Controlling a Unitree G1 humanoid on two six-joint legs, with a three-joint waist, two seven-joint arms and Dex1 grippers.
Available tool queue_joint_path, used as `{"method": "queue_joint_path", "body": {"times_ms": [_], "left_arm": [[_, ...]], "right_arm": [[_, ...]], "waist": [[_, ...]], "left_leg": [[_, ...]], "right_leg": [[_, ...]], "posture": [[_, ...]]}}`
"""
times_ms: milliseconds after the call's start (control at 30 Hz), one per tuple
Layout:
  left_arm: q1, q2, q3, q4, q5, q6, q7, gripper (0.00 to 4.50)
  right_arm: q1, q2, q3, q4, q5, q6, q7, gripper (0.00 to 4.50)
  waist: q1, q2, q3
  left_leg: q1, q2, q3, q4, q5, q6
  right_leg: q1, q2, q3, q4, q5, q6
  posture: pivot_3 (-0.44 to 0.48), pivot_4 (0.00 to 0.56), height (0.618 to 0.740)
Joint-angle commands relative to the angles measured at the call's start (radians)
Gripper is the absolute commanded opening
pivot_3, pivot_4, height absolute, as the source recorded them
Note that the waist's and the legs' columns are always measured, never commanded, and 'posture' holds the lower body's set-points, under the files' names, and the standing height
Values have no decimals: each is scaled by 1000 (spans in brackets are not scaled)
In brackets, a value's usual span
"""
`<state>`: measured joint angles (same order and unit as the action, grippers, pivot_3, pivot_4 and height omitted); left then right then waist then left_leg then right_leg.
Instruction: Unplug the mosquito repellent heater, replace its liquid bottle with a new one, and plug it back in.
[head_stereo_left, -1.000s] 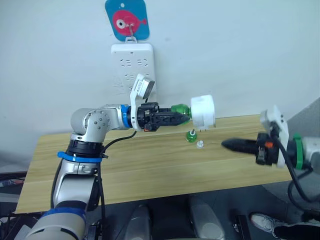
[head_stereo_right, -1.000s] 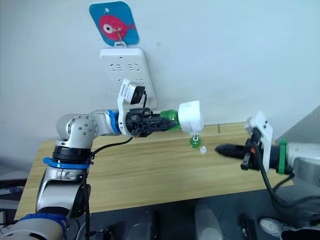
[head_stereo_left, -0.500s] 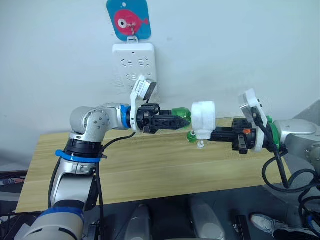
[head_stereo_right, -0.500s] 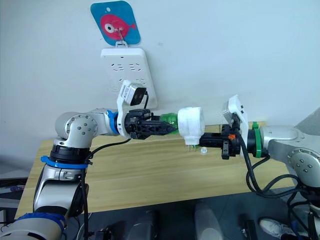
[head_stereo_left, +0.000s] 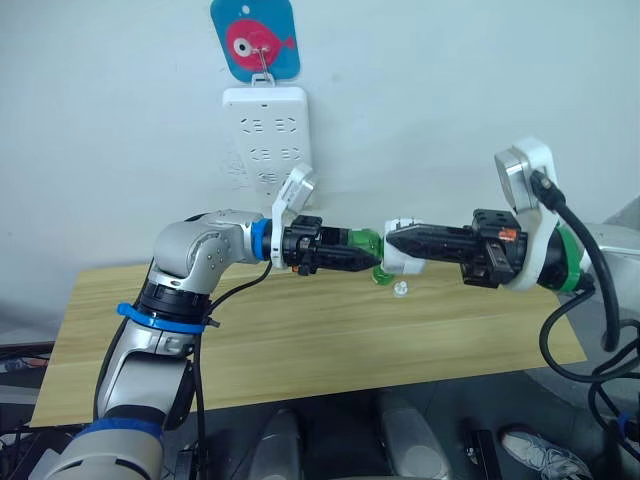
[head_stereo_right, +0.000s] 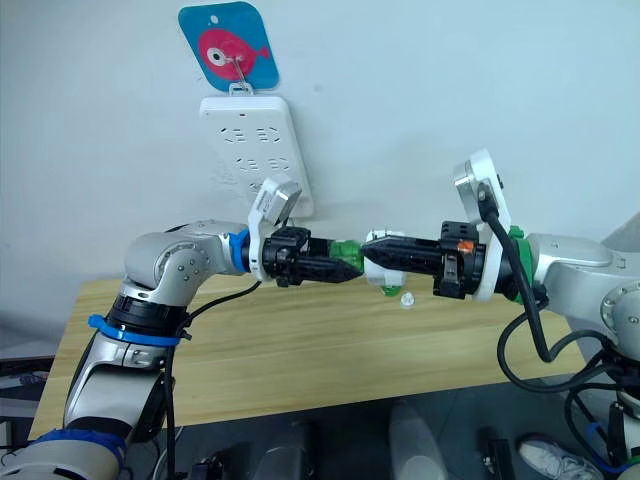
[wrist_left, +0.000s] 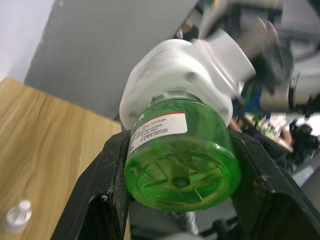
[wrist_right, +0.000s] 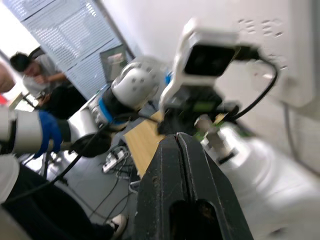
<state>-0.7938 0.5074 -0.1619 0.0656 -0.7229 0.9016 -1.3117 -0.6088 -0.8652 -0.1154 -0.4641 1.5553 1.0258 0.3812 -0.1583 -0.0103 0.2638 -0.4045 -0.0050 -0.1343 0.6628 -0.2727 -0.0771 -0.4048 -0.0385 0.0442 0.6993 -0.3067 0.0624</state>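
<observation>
My left gripper (head_stereo_left: 366, 260) is shut on the green liquid bottle (wrist_left: 182, 165), held level above the table. The bottle's neck sits in the white mosquito repellent heater (wrist_left: 175, 80), which points toward my right arm. My right gripper (head_stereo_left: 392, 240) has reached the heater (head_stereo_left: 398, 263) from the right and covers most of it. In the right wrist view its fingers (wrist_right: 185, 165) are pressed together, and the heater (wrist_right: 260, 190) lies right beside them with its metal prongs (wrist_right: 207, 127) showing. Another small green bottle (head_stereo_left: 381, 276) stands on the table below, next to a clear cap (head_stereo_left: 400, 290).
A long white power strip (head_stereo_left: 265, 130) hangs on the wall under a blue fish tag (head_stereo_left: 255, 38), above and behind my left arm. The wooden table (head_stereo_left: 300, 340) runs across below both arms. A person (wrist_right: 30, 75) sits in the background of the right wrist view.
My right gripper has come in from the right and up to the heater. The heater shows less and sits behind the right fingers.
</observation>
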Motion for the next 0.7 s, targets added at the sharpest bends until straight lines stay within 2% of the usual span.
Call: {"method": "queue_joint_path", "body": {"times_ms": [33, 700], "left_arm": [[2, 22, -16, -83, -5, -33, -65, 2296], [-25, 4, 67, -125, -153, 124, -27, 2296]], "right_arm": [[-25, 9, -13, 11, 15, -9, -20, 0], [-6, 2, 20, 51, -93, 60, 64, 0]], "waist": [[0, 0, 0], [0, 0, 0]], "left_leg": [[0, 0, 0, 0, 0, 0], [0, 0, 0, 0, 0, 0]], "right_leg": [[0, 0, 0, 0, 0, 0], [0, 0, 0, 0, 0, 0]], "posture": [[-218, 205, 740], [-208, 207, 740]]}}
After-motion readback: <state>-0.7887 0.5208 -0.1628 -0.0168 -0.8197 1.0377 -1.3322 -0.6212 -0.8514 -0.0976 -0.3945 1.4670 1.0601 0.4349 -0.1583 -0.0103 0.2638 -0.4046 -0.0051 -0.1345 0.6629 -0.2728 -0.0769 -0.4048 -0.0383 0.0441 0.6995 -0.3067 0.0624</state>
